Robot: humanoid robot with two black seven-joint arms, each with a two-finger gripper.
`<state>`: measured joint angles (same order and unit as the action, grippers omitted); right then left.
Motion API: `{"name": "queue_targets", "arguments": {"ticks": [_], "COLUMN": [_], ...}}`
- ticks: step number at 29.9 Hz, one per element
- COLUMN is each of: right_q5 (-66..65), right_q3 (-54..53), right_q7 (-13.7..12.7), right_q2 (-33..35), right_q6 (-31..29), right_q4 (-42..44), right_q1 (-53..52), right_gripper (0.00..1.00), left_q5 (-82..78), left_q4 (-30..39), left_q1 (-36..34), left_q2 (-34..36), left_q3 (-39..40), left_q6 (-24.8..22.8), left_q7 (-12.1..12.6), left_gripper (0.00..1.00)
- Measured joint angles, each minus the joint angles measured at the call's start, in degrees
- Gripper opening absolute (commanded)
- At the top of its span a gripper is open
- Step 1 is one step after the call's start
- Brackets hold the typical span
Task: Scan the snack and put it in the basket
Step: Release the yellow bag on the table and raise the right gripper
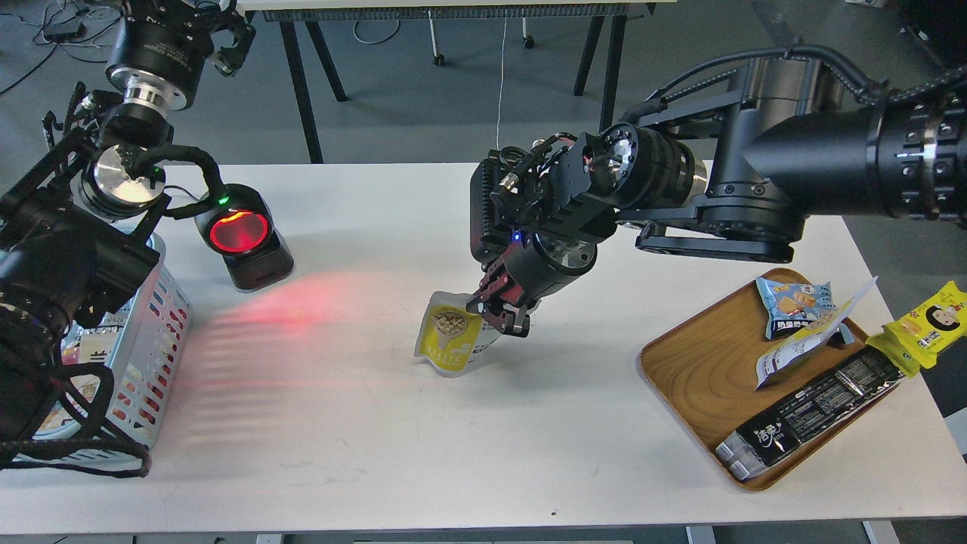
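Observation:
The snack (447,338), a yellow-and-white pouch with a round picture of tan nuts, hangs tilted at the table's middle, its bottom at or just above the tabletop. My right gripper (500,312) is opening at its upper right edge. The black scanner (242,236) stands at the back left with its window lit red and throws red light across the table toward the pouch. The light blue basket (147,332) stands at the left edge, partly hidden by my left arm. My left gripper (227,38) is raised at the top left, away from the table; its fingers are too dark to tell apart.
A brown wooden tray (702,370) at the right holds a small blue chip bag (793,302), a white-and-blue packet (812,336) and a long black packet (812,412). A yellow packet (929,321) lies off the tray's right edge. The basket holds several packs.

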<state>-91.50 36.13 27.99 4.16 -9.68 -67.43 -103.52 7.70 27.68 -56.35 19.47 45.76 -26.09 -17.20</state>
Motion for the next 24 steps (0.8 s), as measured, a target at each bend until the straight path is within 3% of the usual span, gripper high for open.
{"name": "queue_targets", "arguments": {"ticks": [7,13,19,24], "right_q5": [2.7,4.9,10.9,24.3], "right_q3": [-2.6,-11.3,-20.2,-27.4], "right_q7": [0.0,0.0,0.0,0.0], "right_q2": [2.4,12.1,21.7,29.8], "right_q6": [0.4,-0.1,-0.3,-1.2], "right_q4": [-0.6,-0.8,-1.5,-2.9], "right_q1": [-1.6,-0.4,5.5,11.5], "right_gripper": [0.55,0.98,0.98,0.98], "left_q5": [-0.2,-0.3,-0.8,-1.9], "left_q4": [-0.1,0.1,0.5,2.6], "left_q1": [-0.4,-0.5,-0.4,-1.0], "left_q2": [0.2,1.8,4.1,6.3], "left_q3": [-0.2,-0.2,-1.5,-5.7], "left_q6": [0.2,-1.5,-1.9,-1.9], "left_q7": [0.2,0.0,1.1,1.7], "left_gripper": [1.00,1.00,1.00,1.00]}}
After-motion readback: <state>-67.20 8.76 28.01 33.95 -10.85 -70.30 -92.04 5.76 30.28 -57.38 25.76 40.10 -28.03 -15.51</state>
